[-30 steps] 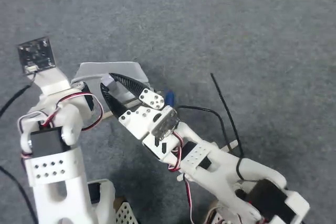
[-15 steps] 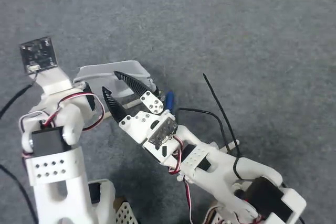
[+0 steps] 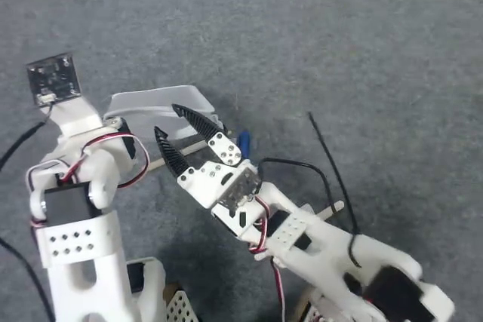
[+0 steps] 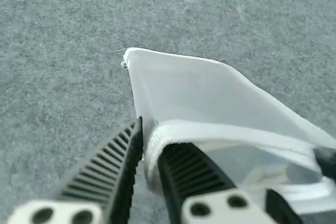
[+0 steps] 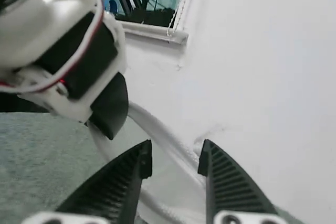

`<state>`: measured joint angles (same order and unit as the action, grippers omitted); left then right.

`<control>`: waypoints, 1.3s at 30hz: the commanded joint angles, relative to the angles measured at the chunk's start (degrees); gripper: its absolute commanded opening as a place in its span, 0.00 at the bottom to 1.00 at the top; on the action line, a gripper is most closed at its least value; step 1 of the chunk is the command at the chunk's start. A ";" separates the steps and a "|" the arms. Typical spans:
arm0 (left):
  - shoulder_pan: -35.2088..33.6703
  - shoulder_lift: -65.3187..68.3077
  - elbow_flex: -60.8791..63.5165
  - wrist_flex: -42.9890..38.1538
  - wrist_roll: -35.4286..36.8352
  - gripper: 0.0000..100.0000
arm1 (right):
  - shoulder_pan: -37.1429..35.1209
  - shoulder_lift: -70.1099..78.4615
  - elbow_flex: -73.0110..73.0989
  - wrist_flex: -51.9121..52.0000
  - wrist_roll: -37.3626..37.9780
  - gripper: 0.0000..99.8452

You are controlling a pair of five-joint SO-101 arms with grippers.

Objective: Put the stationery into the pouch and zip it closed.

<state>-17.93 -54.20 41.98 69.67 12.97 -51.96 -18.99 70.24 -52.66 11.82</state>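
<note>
**Position.** The pouch [image 3: 155, 102] lies toward the left edge of the counter [image 3: 377, 58], mouth raised. The left tool [image 4: 151, 145] is clenched on the pouch's white rim, one finger inside the opening and one outside. The right tool [image 3: 167, 122] hangs released just beside the mouth, jaws spread and nothing between them. A blue pen [image 3: 243, 142] and a thin wooden stick [image 3: 177, 153], probably a pencil, rest on the counter beneath the right arm, outside the pouch.

**Handling, as judged.** The pouch is a thin translucent film: light, limp and likely slippery. It should sag shut unless its rim is held taut. The stitched rim band beside the zip is the firmest place to grip, and the present hold is on it. The pen and stick are stiff, light and prone to roll, so each is best pinched at mid-length.

**Change.** Over the last second the right tool has opened its jaws near the pouch mouth, staying almost in place. The black cable [image 3: 332, 167] has swung with that arm. The left tool keeps its grip, and the pouch has barely shifted.
</note>
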 commanded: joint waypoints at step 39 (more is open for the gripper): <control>-7.21 -0.44 -1.98 -2.20 0.70 0.01 | 16.04 12.79 -55.65 111.34 -31.03 0.15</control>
<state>-24.70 -54.20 41.98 69.67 12.97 -37.19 -12.31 22.77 55.47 -17.89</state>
